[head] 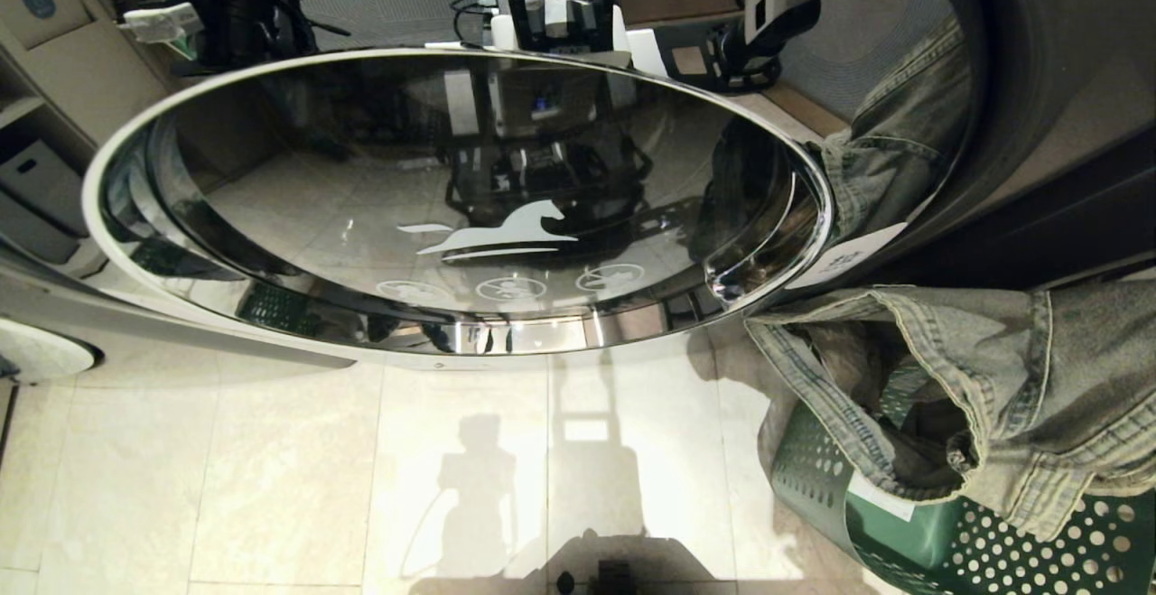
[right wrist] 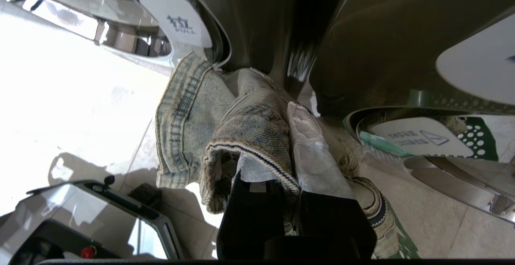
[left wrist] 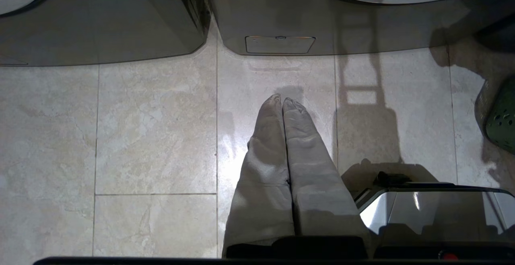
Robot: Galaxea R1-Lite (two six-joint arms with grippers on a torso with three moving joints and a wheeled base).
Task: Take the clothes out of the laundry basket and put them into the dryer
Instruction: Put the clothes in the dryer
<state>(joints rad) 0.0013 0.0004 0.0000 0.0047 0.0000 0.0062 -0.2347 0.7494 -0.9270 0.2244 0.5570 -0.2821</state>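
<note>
A faded denim garment (head: pixel 1002 378) hangs bunched over the green perforated laundry basket (head: pixel 948 541) at the right, beside the dryer's dark front. In the right wrist view my right gripper (right wrist: pixel 281 136) is shut on a fold of this denim (right wrist: pixel 249 124); one cloth-covered finger (right wrist: pixel 310 144) shows and the other is under the fabric. The gripper itself is hidden in the head view. The dryer's round glass door (head: pixel 452 198) is shut across the middle. My left gripper (left wrist: pixel 281 98) hangs shut and empty over the floor tiles.
More denim (head: pixel 903 125) shows in the dryer's glossy front at upper right; I cannot tell whether it is a reflection. A second machine (left wrist: pixel 100 23) stands to the left. Shelves with boxes (head: pixel 36 8) are at far left. My base (left wrist: pixel 434 208) is close by.
</note>
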